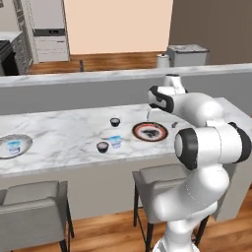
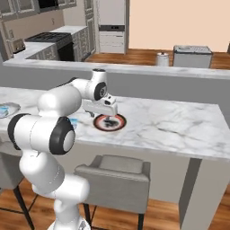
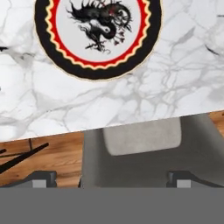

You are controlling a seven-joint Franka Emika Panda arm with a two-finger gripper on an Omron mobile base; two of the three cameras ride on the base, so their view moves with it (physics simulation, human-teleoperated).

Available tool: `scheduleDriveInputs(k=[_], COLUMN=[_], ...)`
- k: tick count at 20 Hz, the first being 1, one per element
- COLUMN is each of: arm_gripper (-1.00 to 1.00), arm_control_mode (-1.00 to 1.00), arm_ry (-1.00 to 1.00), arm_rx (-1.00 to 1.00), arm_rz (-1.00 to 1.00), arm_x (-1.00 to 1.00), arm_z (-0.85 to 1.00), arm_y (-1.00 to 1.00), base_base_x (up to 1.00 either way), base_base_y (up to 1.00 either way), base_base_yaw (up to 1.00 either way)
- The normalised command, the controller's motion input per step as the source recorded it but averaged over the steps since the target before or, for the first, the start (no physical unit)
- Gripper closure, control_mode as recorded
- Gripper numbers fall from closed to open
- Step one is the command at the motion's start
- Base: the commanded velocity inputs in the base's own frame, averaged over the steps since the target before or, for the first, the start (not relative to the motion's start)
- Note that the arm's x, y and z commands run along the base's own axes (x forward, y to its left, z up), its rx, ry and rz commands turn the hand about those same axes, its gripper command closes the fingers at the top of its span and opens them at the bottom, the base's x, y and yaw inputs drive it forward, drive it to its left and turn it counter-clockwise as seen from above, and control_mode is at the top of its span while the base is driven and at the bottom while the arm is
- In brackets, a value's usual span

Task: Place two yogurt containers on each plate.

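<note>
Dark fingers (image 3: 181, 179) spread wide, empty, above red-rimmed plate (image 3: 97, 65)

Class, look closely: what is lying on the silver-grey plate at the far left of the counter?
One light blue and white yogurt cup sits on the silver-grey plate. The plate's left part is cut off by the picture edge, so anything there can't be seen.

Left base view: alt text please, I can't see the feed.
One blue-white yogurt cup sits on the silver plate at far left; another and two dark cups stand on the marble counter beside the dark-rimmed plate.
</note>
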Motion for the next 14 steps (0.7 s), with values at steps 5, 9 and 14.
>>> scheduleDriveInputs(k=[5,9,14], arm_gripper=[-1.00,-1.00,-1.00], arm_control_mode=[1.00,1.00,1.00], arm_ry=[0.00,0.00,0.00], arm_rx=[0.00,0.00,0.00], arm_rz=[0.00,0.00,0.00], arm_x=[0.00,0.00,0.00], arm_z=[0.00,0.00,0.00], arm_y=[0.00,0.00,0.00], base_base_x=[0.05,0.30,0.47], base_base_y=[0.56,0.06,-0.06], base_base_yaw=[0.00,0.00,0.00])
